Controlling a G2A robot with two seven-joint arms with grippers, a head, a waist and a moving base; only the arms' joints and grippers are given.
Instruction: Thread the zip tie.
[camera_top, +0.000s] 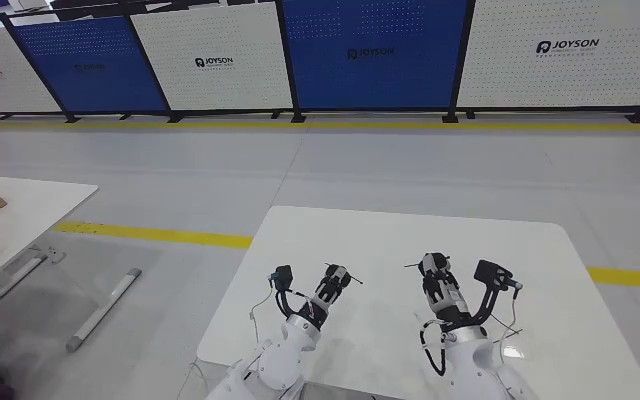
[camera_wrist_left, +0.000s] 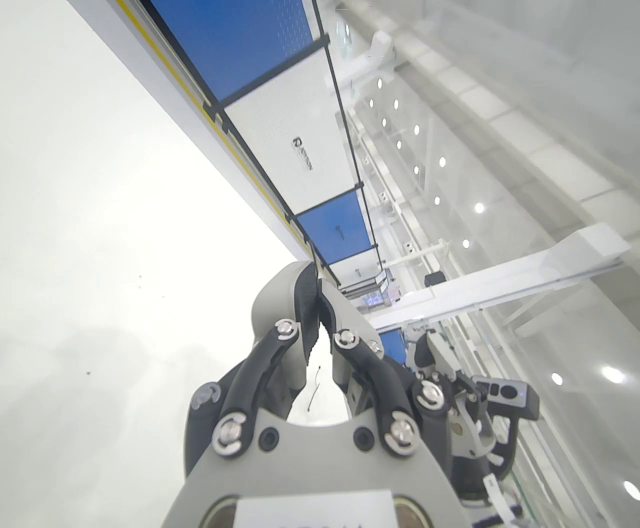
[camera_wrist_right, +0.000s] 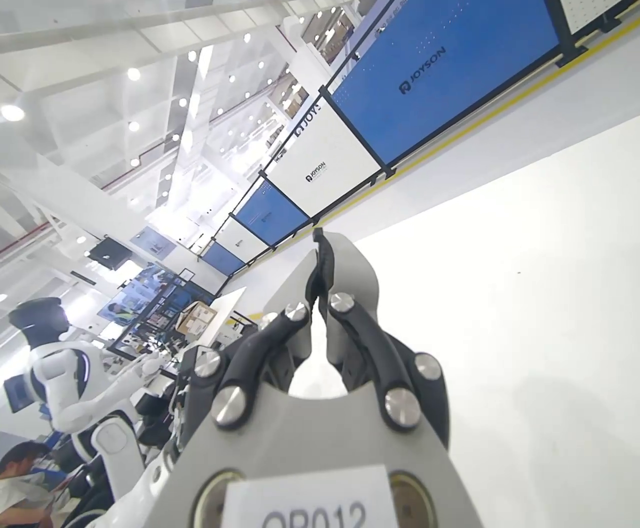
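Jaws, left: the left gripper (camera_wrist_left: 314, 282) has its black pads pressed together at the tips, pinching one end of the thin black plastic zip tie (camera_top: 356, 280).
Jaws, right: the right gripper (camera_wrist_right: 320, 260) is closed too, pads tight on another thin black end whose tip pokes out just past them.
Zip tie, place: a short free stub leaves each pair of jaws and points toward the other pair's side. Bare table lies between the stubs, so they are apart.
Zip tie, long axis: only the right stub lies roughly along the line from one gripper to the other.
Not sure: whether the stubs belong to one bent strip or to two pieces, and which end carries the head.
Nearer arm: neither, since each holds its own end.
Coming move, my judgement: the stubs must meet tip to tip, so the jaws should close the gap along that same line, with fine alignment.
Around: a smooth white rectangular table (camera_top: 400, 235) lies under both grippers.
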